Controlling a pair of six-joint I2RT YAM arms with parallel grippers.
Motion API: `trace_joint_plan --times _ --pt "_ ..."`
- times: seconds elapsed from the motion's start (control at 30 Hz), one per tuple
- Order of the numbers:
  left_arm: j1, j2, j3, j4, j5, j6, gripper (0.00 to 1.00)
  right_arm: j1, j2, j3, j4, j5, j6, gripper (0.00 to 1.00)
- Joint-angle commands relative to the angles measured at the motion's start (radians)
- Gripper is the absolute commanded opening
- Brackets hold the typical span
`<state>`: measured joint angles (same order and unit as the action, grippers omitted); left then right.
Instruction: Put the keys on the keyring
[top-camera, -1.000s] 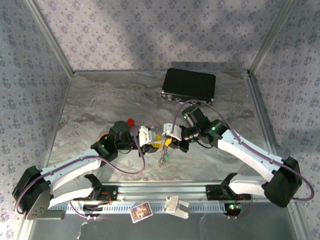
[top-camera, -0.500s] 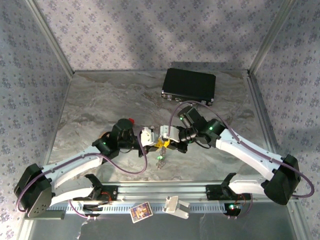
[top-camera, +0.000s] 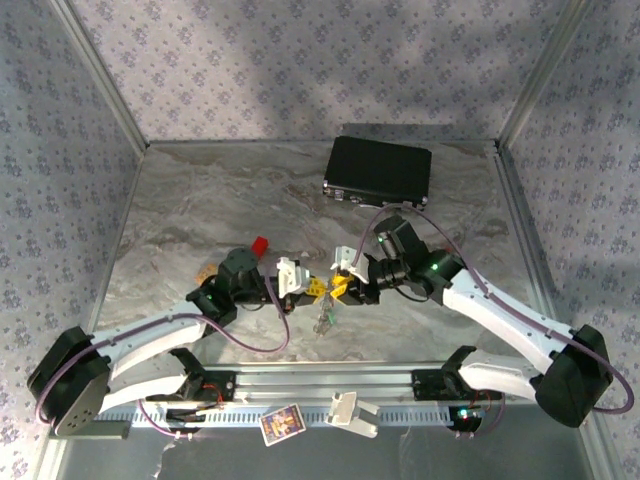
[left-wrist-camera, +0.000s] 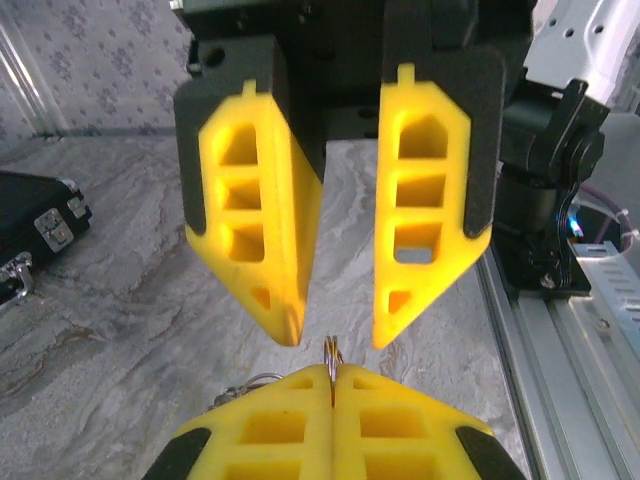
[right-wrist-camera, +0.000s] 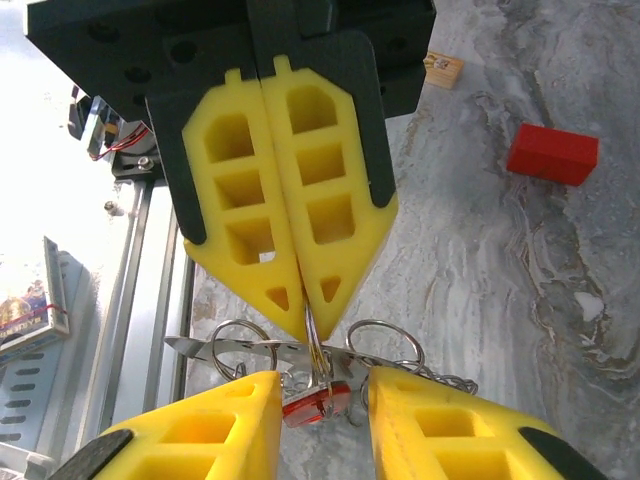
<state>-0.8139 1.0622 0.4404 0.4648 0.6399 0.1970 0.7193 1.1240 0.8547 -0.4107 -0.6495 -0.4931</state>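
Our right gripper (right-wrist-camera: 325, 385) has opened since before; our left gripper (right-wrist-camera: 308, 322) pinches the keyring (top-camera: 322, 317) edge-on, its length hanging downward; the red key (right-wrist-camera: 315, 405) is half hidden.

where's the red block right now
In the top view the red block lies on the table left of centre, just beyond the left arm's wrist, with the black case farther back to its right.
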Motion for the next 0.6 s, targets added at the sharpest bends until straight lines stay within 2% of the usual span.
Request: trace_joint_plan --times 0.0,0.2,0.57 --pt "-0.005 -0.004 -0.018 0.185 0.027 -0.071 0.0 -0.007 0.003 -0.018 0.057 -0.045 0.037 0.29" --pt "-0.005 -0.002 -0.023 0.195 0.032 -0.078 0.0 -0.013 0.009 -0.01 0.064 -0.058 0.036 0.16" --pt "-0.004 -0.005 -0.017 0.168 0.028 -0.067 0.0 -0.014 0.01 0.017 0.054 -0.071 0.033 0.18"
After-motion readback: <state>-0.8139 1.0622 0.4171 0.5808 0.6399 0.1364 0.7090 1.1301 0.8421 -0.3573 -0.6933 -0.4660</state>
